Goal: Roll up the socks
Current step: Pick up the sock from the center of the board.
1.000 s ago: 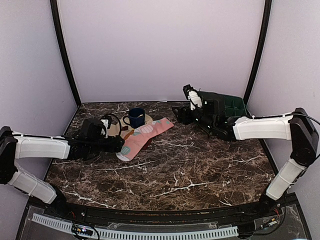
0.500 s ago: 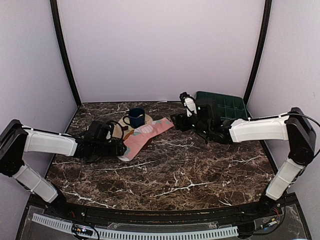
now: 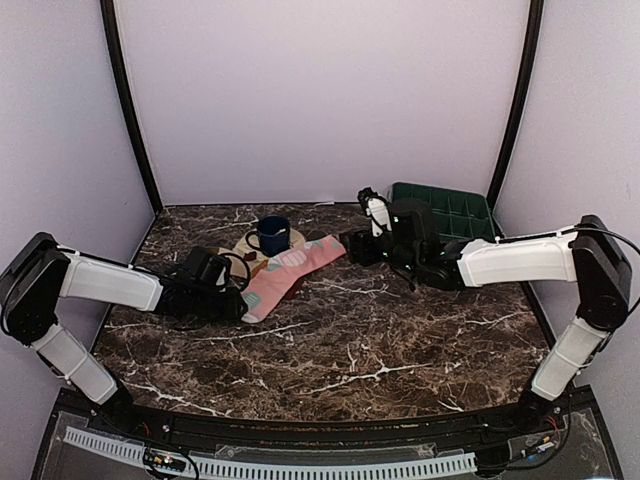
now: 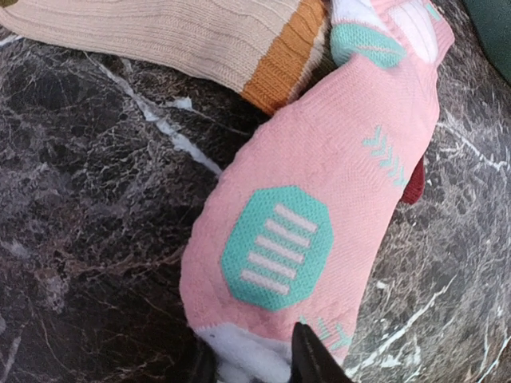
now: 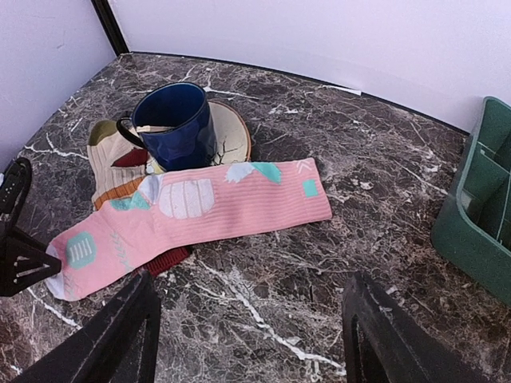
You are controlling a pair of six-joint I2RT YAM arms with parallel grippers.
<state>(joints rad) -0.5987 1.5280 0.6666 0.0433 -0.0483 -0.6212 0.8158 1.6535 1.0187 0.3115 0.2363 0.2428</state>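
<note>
The pink sock with mint patches lies flat and slanted on the marble, its white toe toward the left arm. It also shows as the pink sock and pink sock in the wrist views. Under it lies the cream striped sock, partly hidden, with its maroon end peeking out below the pink one. My left gripper sits at the pink sock's toe, one finger on each side, pinching the white fabric. My right gripper hovers open over bare marble, just short of the pink sock's cuff end.
A dark blue mug stands on a round tan coaster right behind the socks, touching the cream one. A green compartment tray sits at the back right. Grey walls close in the back and sides.
My left gripper dropped low and slid to the pink sock's toe, and its jaws closed from wide onto the fabric. The right arm lowered a little, staying open.
</note>
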